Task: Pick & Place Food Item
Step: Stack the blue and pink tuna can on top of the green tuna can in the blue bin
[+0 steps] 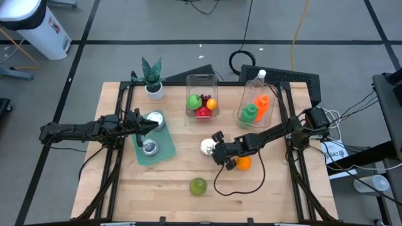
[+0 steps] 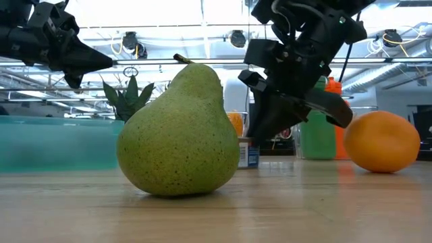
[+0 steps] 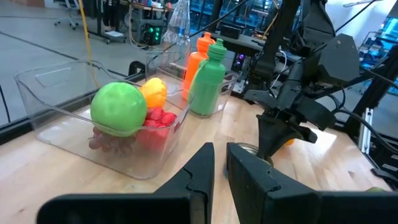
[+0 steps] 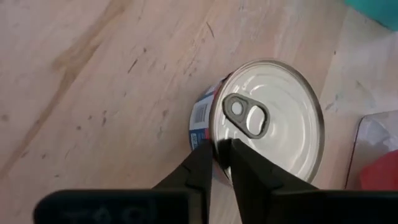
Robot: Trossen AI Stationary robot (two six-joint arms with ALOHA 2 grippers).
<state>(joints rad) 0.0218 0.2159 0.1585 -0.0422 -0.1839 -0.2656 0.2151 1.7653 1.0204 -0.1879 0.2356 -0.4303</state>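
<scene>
Can (image 4: 264,121) is sitting just under my right claw (image 4: 219,160), whose narrowed fingers are hovering over its rim, gripping nothing, so I judge picking and placing are both remaining.

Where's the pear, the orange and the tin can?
pear (image 2: 179,131), low view, middle of its belly
orange (image 2: 381,140), low view, middle of its peel
tin can (image 4: 273,118), right wrist view, on its lid

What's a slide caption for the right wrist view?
Right pincer, fingers nearly together, poised directly over the rim of an upright pull-tab can on the wooden table.
</scene>
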